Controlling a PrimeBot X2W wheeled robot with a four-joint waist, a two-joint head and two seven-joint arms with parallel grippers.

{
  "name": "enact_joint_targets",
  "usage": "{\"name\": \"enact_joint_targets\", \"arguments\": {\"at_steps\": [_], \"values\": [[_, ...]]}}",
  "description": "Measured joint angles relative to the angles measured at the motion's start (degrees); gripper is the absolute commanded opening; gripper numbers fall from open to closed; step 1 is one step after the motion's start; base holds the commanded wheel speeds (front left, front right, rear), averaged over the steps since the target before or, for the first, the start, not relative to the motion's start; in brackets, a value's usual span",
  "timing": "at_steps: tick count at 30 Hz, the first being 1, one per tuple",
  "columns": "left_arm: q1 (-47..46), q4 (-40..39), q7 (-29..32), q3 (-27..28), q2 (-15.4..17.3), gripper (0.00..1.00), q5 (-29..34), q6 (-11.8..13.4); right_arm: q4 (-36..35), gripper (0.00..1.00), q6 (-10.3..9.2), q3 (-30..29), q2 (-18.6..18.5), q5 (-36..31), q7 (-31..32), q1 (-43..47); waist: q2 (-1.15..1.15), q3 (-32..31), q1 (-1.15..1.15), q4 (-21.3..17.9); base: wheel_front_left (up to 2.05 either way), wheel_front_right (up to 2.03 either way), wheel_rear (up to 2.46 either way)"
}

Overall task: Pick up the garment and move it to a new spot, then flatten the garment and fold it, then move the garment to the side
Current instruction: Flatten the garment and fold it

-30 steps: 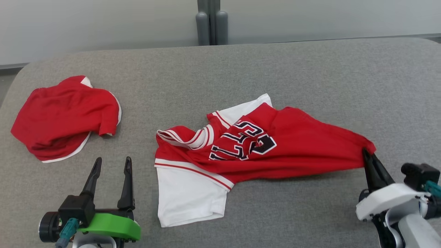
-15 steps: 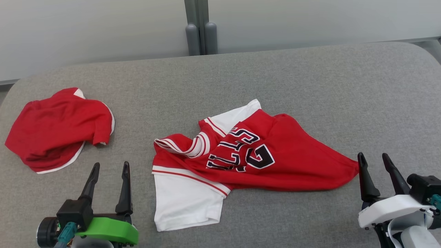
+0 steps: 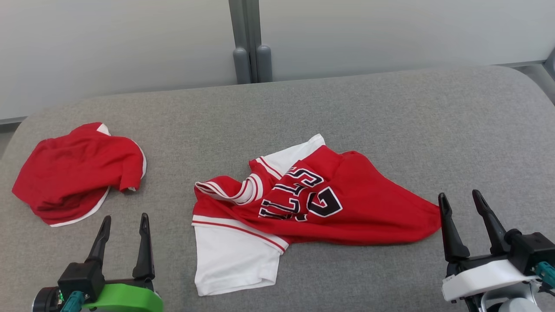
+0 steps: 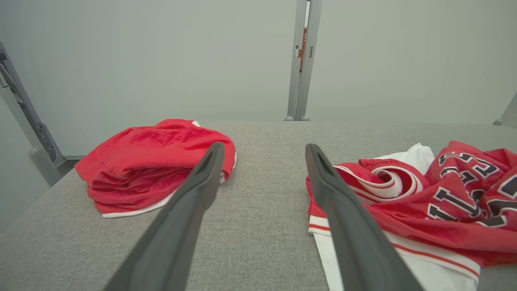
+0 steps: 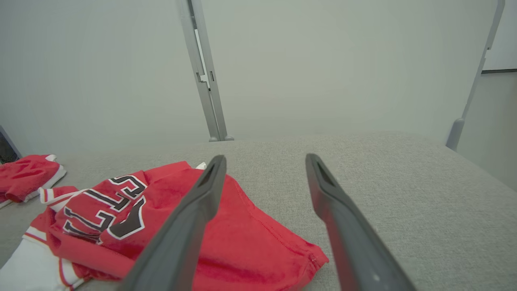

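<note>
A red and white jersey with black lettering, the garment [image 3: 368, 208], lies crumpled across the middle of the grey table [image 3: 390, 117], its white part at the lower left. In the left wrist view the garment [image 4: 444, 210] spreads to the right, and in the right wrist view the garment [image 5: 169, 218] lies at the lower left. My right gripper [image 3: 459, 200] stands open just right of the garment's red corner, holding nothing; its own view shows the right gripper [image 5: 264, 161] apart. My left gripper [image 3: 123, 219] is open near the front left, with the left gripper [image 4: 262, 147] empty.
A second red garment [image 3: 78, 173] lies bunched at the table's left end, also visible as a red heap [image 4: 157, 161]. A grey post [image 3: 247, 43] rises behind the far edge against a pale wall. Bare grey table stretches to the right and back.
My right gripper has opened and let go of the garment's red corner, which now lies on the table. The camera has shifted, so the whole scene sits lower in the picture.
</note>
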Motion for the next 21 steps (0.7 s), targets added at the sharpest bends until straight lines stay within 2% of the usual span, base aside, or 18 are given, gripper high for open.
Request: {"name": "enact_joint_targets", "arguments": {"at_steps": [21], "values": [[3.0, 1.0, 0.0, 0.5, 0.9, 1.0, 0.7, 0.0, -1.3, 1.0, 0.0, 1.7, 0.7, -1.5, 0.0, 3.7, 0.0, -2.1, 0.0, 0.5, 0.0, 0.0, 0.0]]}}
